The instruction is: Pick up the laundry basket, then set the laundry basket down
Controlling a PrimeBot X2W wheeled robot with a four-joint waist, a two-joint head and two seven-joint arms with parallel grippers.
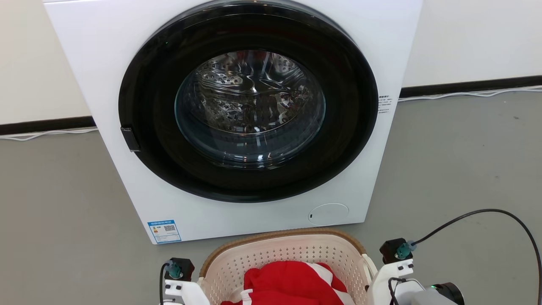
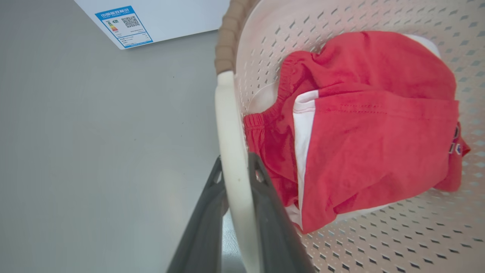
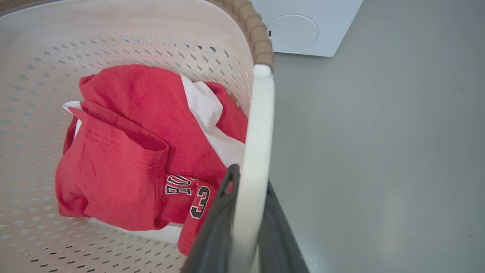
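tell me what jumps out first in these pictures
The washer, white with a big dark round door, stands straight ahead. Just before it is the basket, holding red-and-white clothes. The left tool grips its left handle, the right tool its right handle.

The laundry basket (image 1: pixel 275 254) looks like smooth cream plastic with a faint sheen, its walls perforated; its rim (image 1: pixel 254 238) is matt brown with a woven-look texture, and its handle (image 2: pixel 231 132) is plain, smooth white plastic. The garment (image 2: pixel 371 132) inside is soft red and white cloth, matt, with stitched hems. The left claw (image 2: pixel 237 165) and right claw (image 3: pixel 250 178) are dark and matt. The washing machine (image 1: pixel 106 63) has a smooth white casing, a glossy black door ring (image 1: pixel 144 106) and a shiny perforated metal drum (image 1: pixel 250 93). The floor (image 1: pixel 465 161) is grey, smooth and dull.
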